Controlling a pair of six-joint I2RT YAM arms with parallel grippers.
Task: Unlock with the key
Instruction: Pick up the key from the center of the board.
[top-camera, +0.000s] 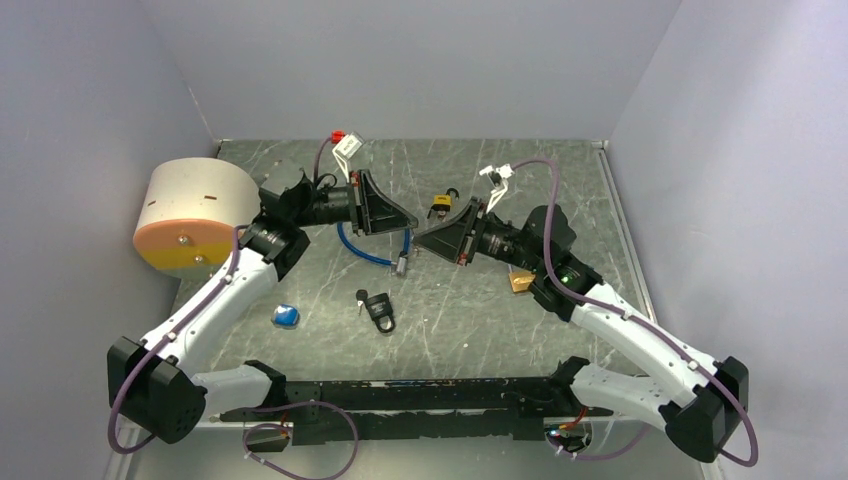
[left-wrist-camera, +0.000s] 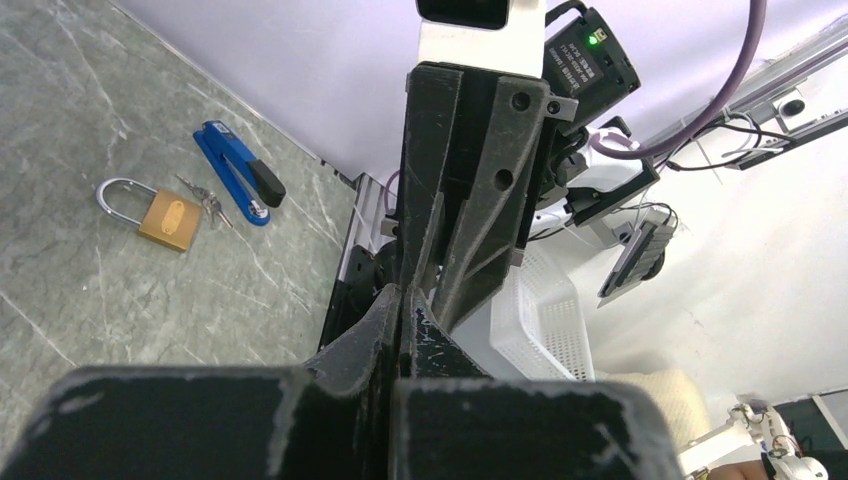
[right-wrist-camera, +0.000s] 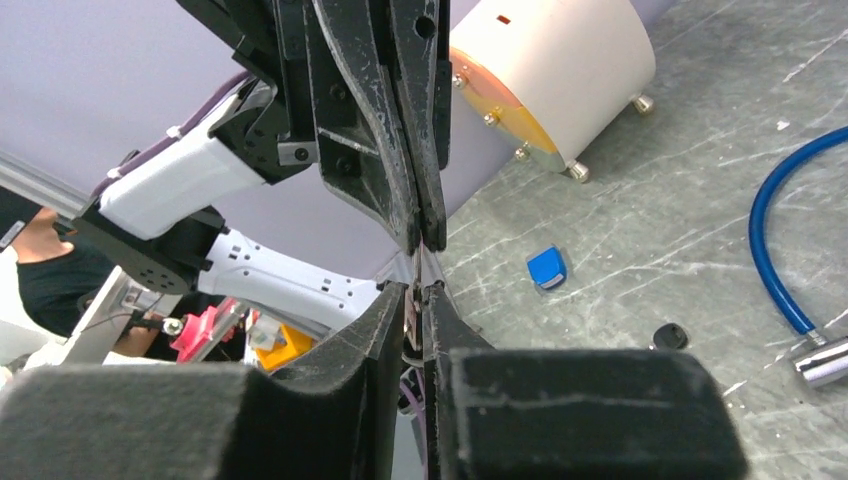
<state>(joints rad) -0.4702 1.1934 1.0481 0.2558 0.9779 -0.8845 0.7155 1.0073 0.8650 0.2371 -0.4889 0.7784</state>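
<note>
My left gripper (top-camera: 410, 223) and right gripper (top-camera: 420, 237) meet tip to tip above the table (top-camera: 470, 320). The left fingers are pressed tight together. The right fingers are almost together, with a thin thing (right-wrist-camera: 417, 272) at their gap. I cannot tell if they grip it. A gold lock (left-wrist-camera: 165, 220) lies flat on the table, with its keys (left-wrist-camera: 207, 205) just beside it.

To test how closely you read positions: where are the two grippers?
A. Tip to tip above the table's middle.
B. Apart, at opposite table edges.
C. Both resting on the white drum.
A: the left gripper and right gripper face each other tip to tip above the middle of the table, away from the white drum.
</note>
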